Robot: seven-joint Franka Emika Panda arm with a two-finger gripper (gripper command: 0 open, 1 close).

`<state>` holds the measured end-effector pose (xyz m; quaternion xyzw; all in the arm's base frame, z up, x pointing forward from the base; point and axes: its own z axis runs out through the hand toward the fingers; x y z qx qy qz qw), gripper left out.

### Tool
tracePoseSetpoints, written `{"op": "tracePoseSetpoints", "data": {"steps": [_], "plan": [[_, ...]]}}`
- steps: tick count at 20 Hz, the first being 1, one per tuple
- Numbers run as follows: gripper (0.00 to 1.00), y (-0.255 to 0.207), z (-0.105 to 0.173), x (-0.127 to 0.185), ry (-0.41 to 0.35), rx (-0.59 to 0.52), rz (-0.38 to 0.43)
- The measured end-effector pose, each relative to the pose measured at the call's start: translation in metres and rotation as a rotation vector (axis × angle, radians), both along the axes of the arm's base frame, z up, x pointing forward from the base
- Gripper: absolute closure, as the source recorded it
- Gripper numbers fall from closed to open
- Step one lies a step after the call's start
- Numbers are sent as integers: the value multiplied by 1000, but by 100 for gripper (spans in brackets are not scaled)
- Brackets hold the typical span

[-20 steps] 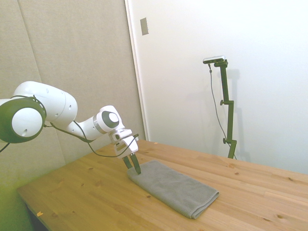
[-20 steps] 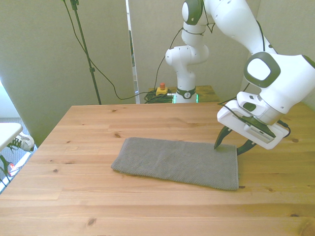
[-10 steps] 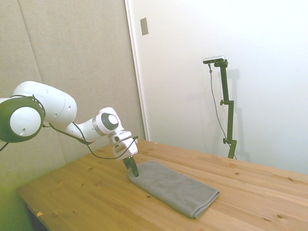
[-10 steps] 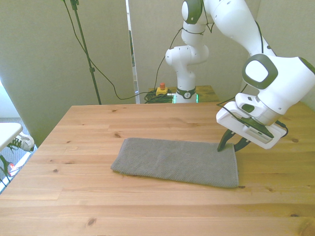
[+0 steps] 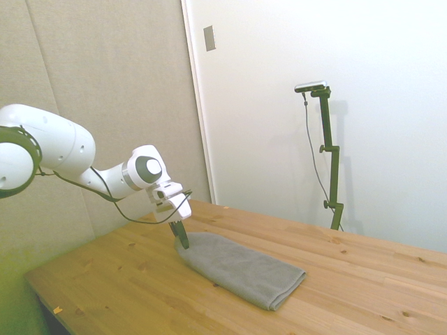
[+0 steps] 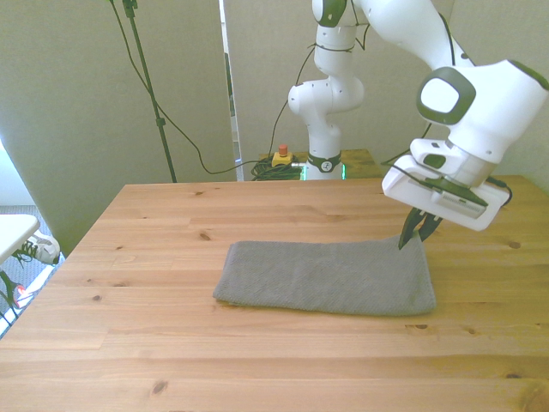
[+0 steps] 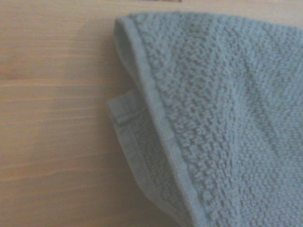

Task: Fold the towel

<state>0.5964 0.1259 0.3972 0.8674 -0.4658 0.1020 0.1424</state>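
The grey towel lies flat and folded in layers on the wooden table, lengthwise across the front view. My gripper points down at the far corner of its end on the front view's right, fingers shut on that corner. In the side view the gripper pinches the towel at its left end. The wrist view shows the towel's corner from close by, with a lower layer's hem peeking out beside the top edge.
A yellow box with a red button sits by the robot's base behind the table. Bare wood surrounds the towel on all sides. Off the table, a white surface and shoes show at the front view's left edge.
The fingers closed on the towel's corner. The gripper then moved toward the robot's base and the front view's right, dragging the whole towel with it.
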Motion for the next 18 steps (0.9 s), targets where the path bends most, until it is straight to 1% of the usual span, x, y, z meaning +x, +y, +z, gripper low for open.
{"op": "tracePoseSetpoints", "data": {"steps": [2, 4, 9, 13, 18], "plan": [[100, -12, 26, -12, -29, 24, -4], [100, -34, 51, -21, -53, 44, -19], [100, -113, 93, -34, -105, 113, -92], [100, -176, 111, -40, -140, 164, -147], [100, -231, 114, -61, -157, 190, -197]]}}
